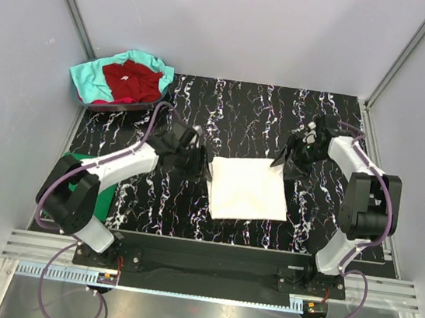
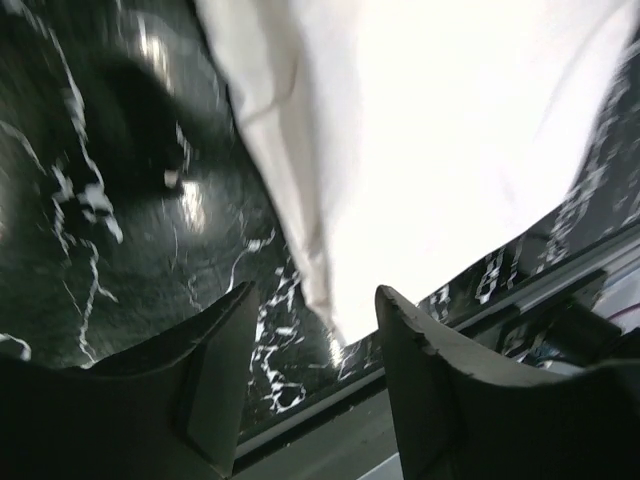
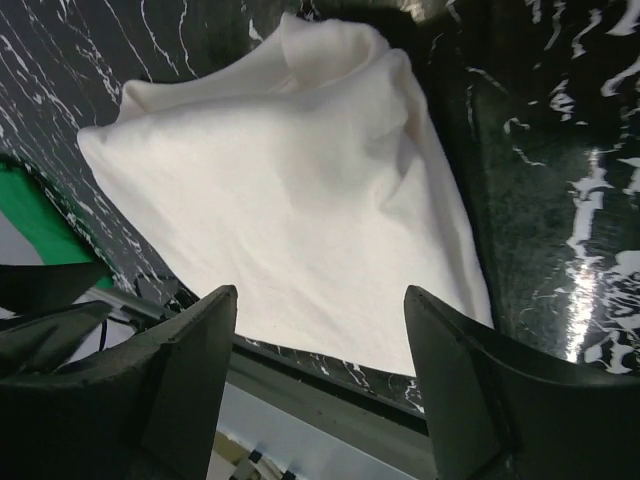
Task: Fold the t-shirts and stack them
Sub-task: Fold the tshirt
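A white t-shirt [image 1: 246,188] lies folded into a rough square on the middle of the black marbled table; no print shows. It also shows in the left wrist view [image 2: 440,150] and the right wrist view [image 3: 300,200]. My left gripper [image 1: 199,157] is open and empty, just above the shirt's far left corner. My right gripper [image 1: 289,160] is open and empty, just above its far right corner. A dark red t-shirt [image 1: 131,79] and a teal t-shirt [image 1: 89,80] lie crumpled in a basket at the far left. A green t-shirt [image 1: 102,191] lies flat under my left arm.
The dark basket [image 1: 118,104] stands at the table's far left corner. White walls and metal frame rails [image 1: 68,3] close in the table on three sides. A metal rail [image 1: 205,272] runs along the near edge by the arm bases.
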Controlling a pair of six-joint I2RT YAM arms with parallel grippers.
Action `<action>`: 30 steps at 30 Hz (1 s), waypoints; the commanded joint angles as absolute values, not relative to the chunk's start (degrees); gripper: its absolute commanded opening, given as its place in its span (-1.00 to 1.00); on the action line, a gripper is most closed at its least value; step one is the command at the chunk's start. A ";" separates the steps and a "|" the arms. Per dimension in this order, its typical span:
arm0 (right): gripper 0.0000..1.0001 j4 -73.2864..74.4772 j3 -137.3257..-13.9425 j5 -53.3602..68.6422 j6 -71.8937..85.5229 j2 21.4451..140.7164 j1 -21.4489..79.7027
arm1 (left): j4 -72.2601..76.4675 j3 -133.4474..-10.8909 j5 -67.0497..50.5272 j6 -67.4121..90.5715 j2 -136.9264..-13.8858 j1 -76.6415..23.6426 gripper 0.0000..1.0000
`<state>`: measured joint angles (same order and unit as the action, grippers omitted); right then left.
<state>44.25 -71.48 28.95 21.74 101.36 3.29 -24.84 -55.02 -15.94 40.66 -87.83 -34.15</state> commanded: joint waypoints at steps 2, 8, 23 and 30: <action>0.52 47.02 -74.44 22.59 19.51 98.00 0.88 | -23.49 -61.35 -14.67 34.28 -86.83 -29.20 0.22; 0.54 44.14 -73.23 23.80 21.96 101.42 -1.56 | -18.73 -68.63 -24.07 33.05 -98.32 -25.93 0.32; 0.51 29.45 -65.91 33.21 23.47 105.11 -4.13 | -15.73 -76.99 -28.39 29.27 -111.53 -25.75 0.26; 0.50 26.46 -68.73 36.03 22.33 109.07 -4.13 | -13.98 -78.40 -29.88 30.67 -114.34 -25.75 0.18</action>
<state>29.71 -66.15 33.28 23.70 107.90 -4.23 -16.84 -75.81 -27.46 30.89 -113.47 -25.69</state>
